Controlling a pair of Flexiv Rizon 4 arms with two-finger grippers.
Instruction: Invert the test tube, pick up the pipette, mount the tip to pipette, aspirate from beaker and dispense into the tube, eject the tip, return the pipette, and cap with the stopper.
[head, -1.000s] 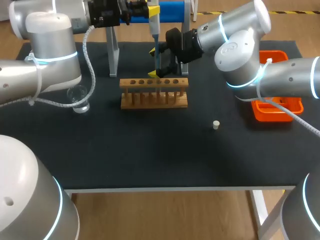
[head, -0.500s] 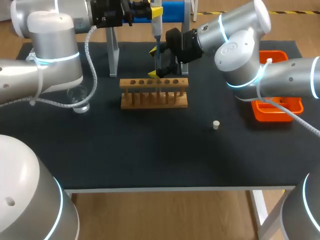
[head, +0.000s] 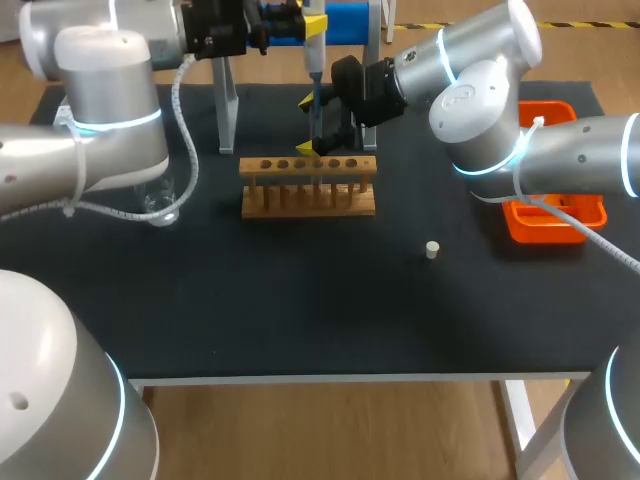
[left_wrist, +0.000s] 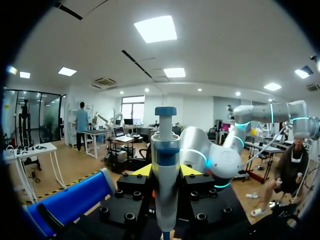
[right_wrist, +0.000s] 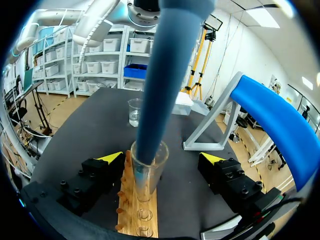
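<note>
Head view: a wooden rack (head: 308, 188) stands mid-table. A glass beaker (head: 158, 206) is at its 9 o'clock, a white stopper (head: 432, 250) at 4 o'clock and an orange tray (head: 556, 222) at 3 o'clock.

Left wrist view: the left gripper (left_wrist: 165, 172) is clamped on the pipette (left_wrist: 165, 145).

Right wrist view: the right gripper (right_wrist: 161, 158) is spread wide, not touching the test tube (right_wrist: 149, 172) that stands in the rack. The pipette's blue shaft enters the tube's mouth. Ahead, the beaker holds clear liquid.

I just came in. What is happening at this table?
The left gripper holds the pipette upright over the rack, with its lower end inside the tube. The tube stands in the rack, inside the open right gripper, which does not touch it. The beaker sits to the left. The stopper lies on the table, so the tube is not yet capped.
</note>
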